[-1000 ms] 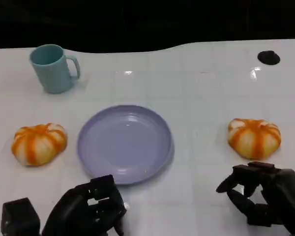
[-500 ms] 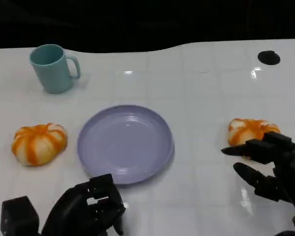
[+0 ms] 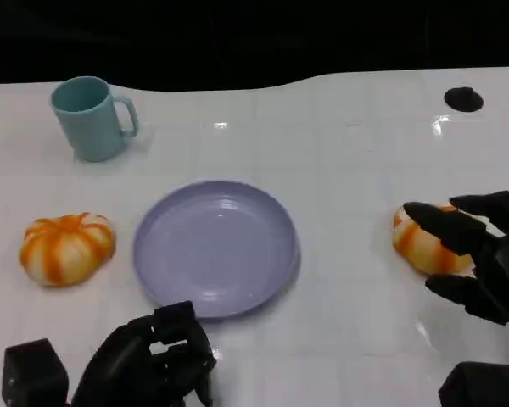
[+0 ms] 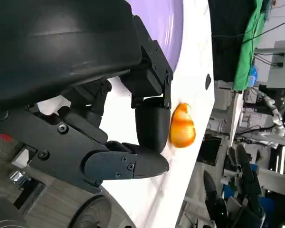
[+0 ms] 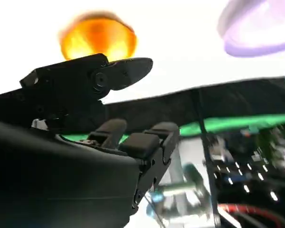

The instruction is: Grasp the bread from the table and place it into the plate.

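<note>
Two orange-and-white striped breads lie on the white table, one (image 3: 66,247) left of the lavender plate (image 3: 216,247) and one (image 3: 422,243) to its right. My right hand (image 3: 475,254) hovers over the right bread with its fingers spread, covering the bread's right side and holding nothing. That bread (image 5: 98,38) also appears beyond the right hand's fingers (image 5: 118,73) in the right wrist view, with the plate (image 5: 256,28) farther off. My left hand (image 3: 148,360) rests low at the table's near edge, fingers curled in on nothing. The left wrist view shows the left hand's fingers (image 4: 133,161) and a bread (image 4: 182,127).
A teal mug (image 3: 91,117) stands at the back left. A small black disc (image 3: 463,98) sits at the back right. Bare white table lies between the plate and each bread.
My right hand has risen from the near edge and moved forward over the right bread, fingers spreading. The left hand, both breads and the plate have stayed put.
</note>
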`<action>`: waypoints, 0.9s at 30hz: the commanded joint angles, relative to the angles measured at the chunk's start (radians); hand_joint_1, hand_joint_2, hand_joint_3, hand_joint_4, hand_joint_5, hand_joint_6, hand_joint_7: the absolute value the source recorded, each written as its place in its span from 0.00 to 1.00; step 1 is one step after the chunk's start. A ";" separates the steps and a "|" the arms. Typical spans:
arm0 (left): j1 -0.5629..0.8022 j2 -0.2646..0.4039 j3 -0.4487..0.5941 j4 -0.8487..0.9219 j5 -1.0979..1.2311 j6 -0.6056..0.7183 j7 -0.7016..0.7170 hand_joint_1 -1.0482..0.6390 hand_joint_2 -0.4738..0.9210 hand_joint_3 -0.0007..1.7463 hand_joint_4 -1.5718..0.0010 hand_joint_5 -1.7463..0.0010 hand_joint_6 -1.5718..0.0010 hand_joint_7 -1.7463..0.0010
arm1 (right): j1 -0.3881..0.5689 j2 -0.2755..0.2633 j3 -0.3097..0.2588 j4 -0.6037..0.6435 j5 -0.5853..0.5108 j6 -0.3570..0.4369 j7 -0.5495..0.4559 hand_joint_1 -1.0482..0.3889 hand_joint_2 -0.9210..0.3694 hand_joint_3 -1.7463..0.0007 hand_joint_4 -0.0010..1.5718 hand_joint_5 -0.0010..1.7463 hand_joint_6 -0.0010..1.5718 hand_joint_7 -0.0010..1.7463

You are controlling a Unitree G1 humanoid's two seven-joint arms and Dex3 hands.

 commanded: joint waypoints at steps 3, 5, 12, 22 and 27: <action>-0.005 0.014 0.008 0.006 -0.002 -0.007 -0.007 0.27 0.88 0.28 0.50 0.00 0.52 0.18 | -0.042 -0.015 0.039 -0.004 -0.036 0.120 0.118 0.36 0.02 1.00 0.00 0.19 0.15 0.00; -0.003 0.014 0.007 0.004 -0.003 -0.005 -0.009 0.27 0.88 0.28 0.50 0.00 0.52 0.19 | -0.058 -0.018 0.052 0.007 -0.042 0.140 0.134 0.35 0.03 1.00 0.00 0.19 0.15 0.00; 0.000 0.013 0.005 0.000 -0.001 -0.006 -0.006 0.27 0.88 0.28 0.50 0.00 0.52 0.18 | -0.141 -0.026 0.104 0.093 -0.071 0.202 0.185 0.34 0.03 1.00 0.00 0.17 0.14 0.00; -0.001 0.012 0.007 0.005 0.004 -0.016 -0.001 0.27 0.88 0.28 0.50 0.00 0.52 0.19 | -0.269 -0.018 0.181 0.301 -0.094 0.227 0.150 0.33 0.04 1.00 0.01 0.18 0.15 0.00; -0.003 0.010 0.007 0.008 0.002 -0.021 -0.004 0.27 0.88 0.29 0.49 0.00 0.52 0.19 | -0.323 -0.015 0.206 0.386 -0.076 0.214 0.138 0.35 0.04 1.00 0.03 0.19 0.16 0.01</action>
